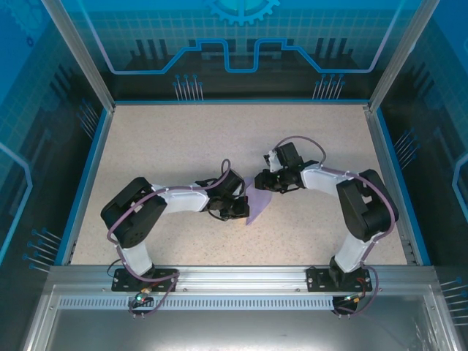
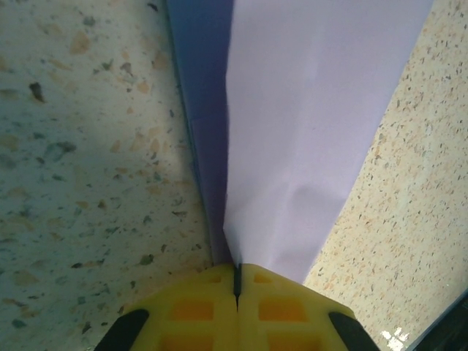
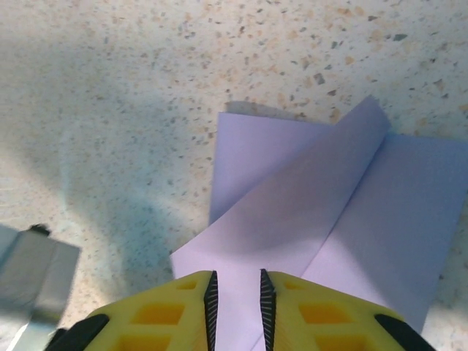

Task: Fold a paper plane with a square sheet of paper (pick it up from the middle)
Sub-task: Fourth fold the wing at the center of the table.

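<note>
The square sheet of paper (image 1: 255, 207) is lavender and folded into a creased, pointed shape, lying on the speckled table between the two arms. My left gripper (image 1: 235, 210) comes at it from the left. In the left wrist view the yellow fingers (image 2: 197, 307) are pressed together, and the left gripper (image 2: 237, 269) is shut on the paper's (image 2: 307, 124) near edge. My right gripper (image 1: 263, 183) is at the paper's far end. In the right wrist view the right gripper (image 3: 235, 284) stands open by a narrow gap over the folded paper (image 3: 344, 205), whose overlapping flaps show ahead of the fingertips.
The speckled table (image 1: 183, 146) has a blue rim and metal frame posts around it. A grey part of the other arm (image 3: 33, 274) shows at the lower left of the right wrist view. Bare tabletop lies behind and to both sides of the paper.
</note>
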Tool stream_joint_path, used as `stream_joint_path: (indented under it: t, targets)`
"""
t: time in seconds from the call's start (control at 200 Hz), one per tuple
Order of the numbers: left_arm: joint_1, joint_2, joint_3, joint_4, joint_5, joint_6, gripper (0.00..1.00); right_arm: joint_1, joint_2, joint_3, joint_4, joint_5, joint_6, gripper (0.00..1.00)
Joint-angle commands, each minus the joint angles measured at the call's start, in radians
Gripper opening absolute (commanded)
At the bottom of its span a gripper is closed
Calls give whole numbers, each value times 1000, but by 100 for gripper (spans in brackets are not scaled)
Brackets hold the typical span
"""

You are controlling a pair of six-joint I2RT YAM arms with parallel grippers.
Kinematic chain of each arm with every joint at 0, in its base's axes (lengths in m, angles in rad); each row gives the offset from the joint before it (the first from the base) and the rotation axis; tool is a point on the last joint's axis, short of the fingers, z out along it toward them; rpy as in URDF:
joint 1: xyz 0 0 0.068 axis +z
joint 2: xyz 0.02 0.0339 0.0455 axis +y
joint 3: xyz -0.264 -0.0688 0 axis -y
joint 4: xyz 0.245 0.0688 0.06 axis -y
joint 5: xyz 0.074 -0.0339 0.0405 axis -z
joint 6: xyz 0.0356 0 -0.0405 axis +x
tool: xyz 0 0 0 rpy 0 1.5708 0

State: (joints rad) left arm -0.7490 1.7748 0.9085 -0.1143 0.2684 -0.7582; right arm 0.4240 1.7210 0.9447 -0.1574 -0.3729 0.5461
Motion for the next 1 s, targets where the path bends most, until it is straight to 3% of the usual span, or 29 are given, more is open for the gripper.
stream_joint_path:
  t: [0.0,0.57,0.995]
  targets:
    - [-4,18,26,7,29,25,5,-7,-41,-32,-10,-51,31,24]
    - [-4,14,21,0,21,34,5,55,90,-50,75,-67,81,18]
    - [-7,-63,1,-21,6,15,16,53,116,-45,0,11,24,17]
